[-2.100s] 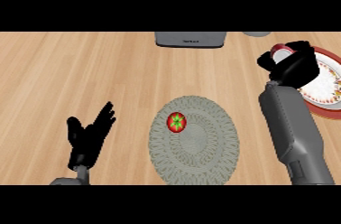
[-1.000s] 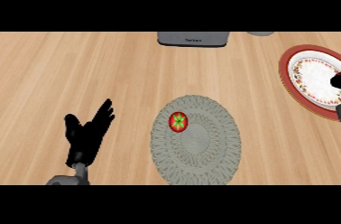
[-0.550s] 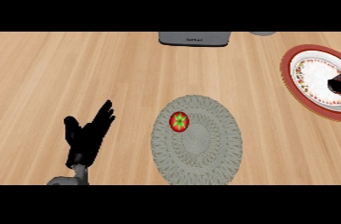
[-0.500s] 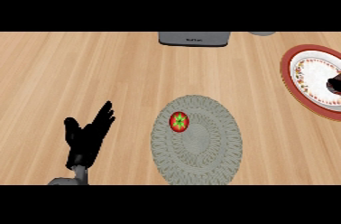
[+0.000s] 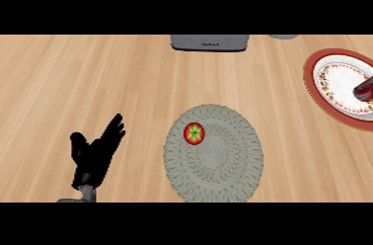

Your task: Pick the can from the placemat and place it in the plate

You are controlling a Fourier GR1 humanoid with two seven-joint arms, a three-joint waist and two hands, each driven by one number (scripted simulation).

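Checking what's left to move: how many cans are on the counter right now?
1. A tomato, not a can, stands on the grey placemat, near its upper left edge. The can shows on the plate at the right edge, though that plate is partly cut off.

can (image 5: 194, 133) on plate, plate (image 5: 329, 86) right
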